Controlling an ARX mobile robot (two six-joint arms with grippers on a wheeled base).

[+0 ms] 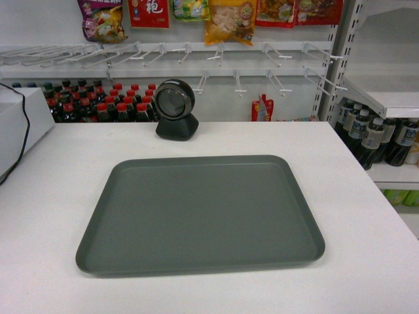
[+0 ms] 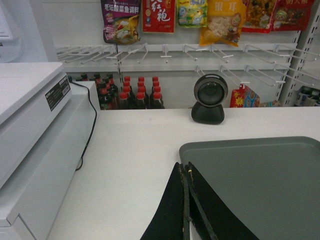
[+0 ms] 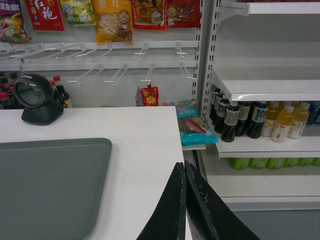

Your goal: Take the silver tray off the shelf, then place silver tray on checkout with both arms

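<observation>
The silver tray (image 1: 200, 212) lies flat on the white checkout (image 1: 366, 196), a little in front of its middle. Neither gripper shows in the head view. In the left wrist view my left gripper (image 2: 184, 167) is shut with nothing in it, hovering just off the silver tray's (image 2: 265, 175) near left corner. In the right wrist view my right gripper (image 3: 185, 166) is also shut and empty, above the checkout's (image 3: 145, 145) right edge, well clear of the silver tray (image 3: 50, 185). The shelf (image 3: 265, 87) stands to the right with a bare board.
A black round scanner (image 1: 175, 110) stands behind the tray. A white machine (image 2: 35, 125) with a black cable occupies the counter's left end. Bottles (image 3: 250, 120) fill the lower right shelf. Hooks and snack bags (image 1: 229, 19) hang on the back wall.
</observation>
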